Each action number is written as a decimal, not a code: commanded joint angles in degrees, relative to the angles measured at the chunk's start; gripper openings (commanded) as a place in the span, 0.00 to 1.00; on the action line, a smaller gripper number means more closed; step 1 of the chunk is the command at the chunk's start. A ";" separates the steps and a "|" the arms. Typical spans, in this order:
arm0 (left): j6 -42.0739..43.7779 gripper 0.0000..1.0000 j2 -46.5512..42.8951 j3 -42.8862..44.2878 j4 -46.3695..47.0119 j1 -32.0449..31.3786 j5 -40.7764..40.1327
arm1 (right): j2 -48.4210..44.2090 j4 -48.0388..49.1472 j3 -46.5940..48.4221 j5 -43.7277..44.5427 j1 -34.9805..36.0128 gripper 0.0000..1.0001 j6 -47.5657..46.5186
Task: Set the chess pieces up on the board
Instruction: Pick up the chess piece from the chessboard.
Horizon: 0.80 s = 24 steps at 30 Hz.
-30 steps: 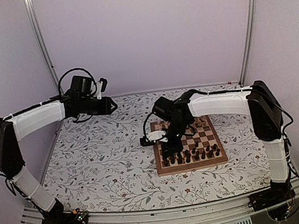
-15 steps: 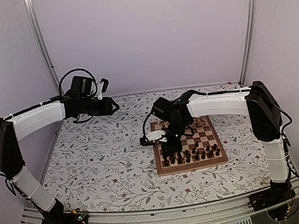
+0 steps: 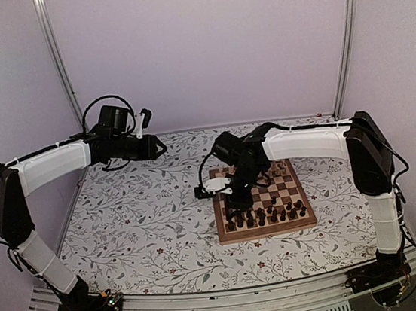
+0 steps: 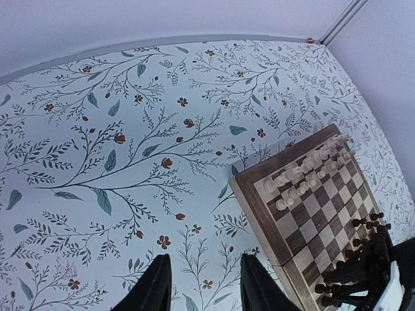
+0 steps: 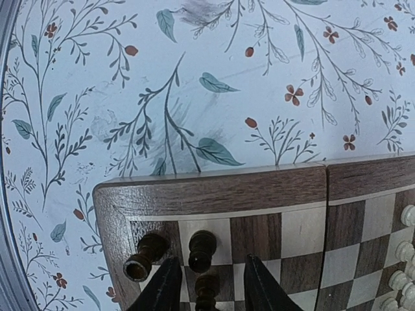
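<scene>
The board (image 3: 273, 193) lies right of centre on the floral cloth. Dark pieces (image 3: 264, 214) fill its near rows and pale pieces (image 3: 278, 169) stand at its far side. My right gripper (image 3: 232, 198) hangs over the board's near-left corner. In the right wrist view it (image 5: 211, 291) is open, with a dark piece (image 5: 207, 295) standing between the fingers, untouched. A dark rook (image 5: 146, 256) and another dark piece (image 5: 202, 249) stand on the corner squares. My left gripper (image 4: 204, 288) is open and empty, held high over the cloth at the back left (image 3: 155, 148).
The left wrist view shows the board (image 4: 259, 201) to the right, with pale pieces (image 4: 305, 175) and dark pieces (image 4: 356, 259). The floral cloth (image 3: 140, 217) spreads left of the board. Walls and frame posts close the back and sides.
My right gripper has shifted slightly up and back over the board's left edge. The left arm has not moved.
</scene>
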 commanded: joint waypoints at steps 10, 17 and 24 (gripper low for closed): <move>1.81 0.39 0.01 0.58 0.60 0.18 5.27 | -17.43 1.69 -13.81 0.07 -16.27 0.37 -0.55; 2.77 0.38 0.07 1.26 -0.27 0.28 4.86 | -20.56 2.62 -21.36 1.45 -18.67 0.36 -1.35; 2.65 0.39 0.01 1.14 -0.30 0.27 5.53 | -18.32 4.21 -21.57 1.98 -18.62 0.36 -0.46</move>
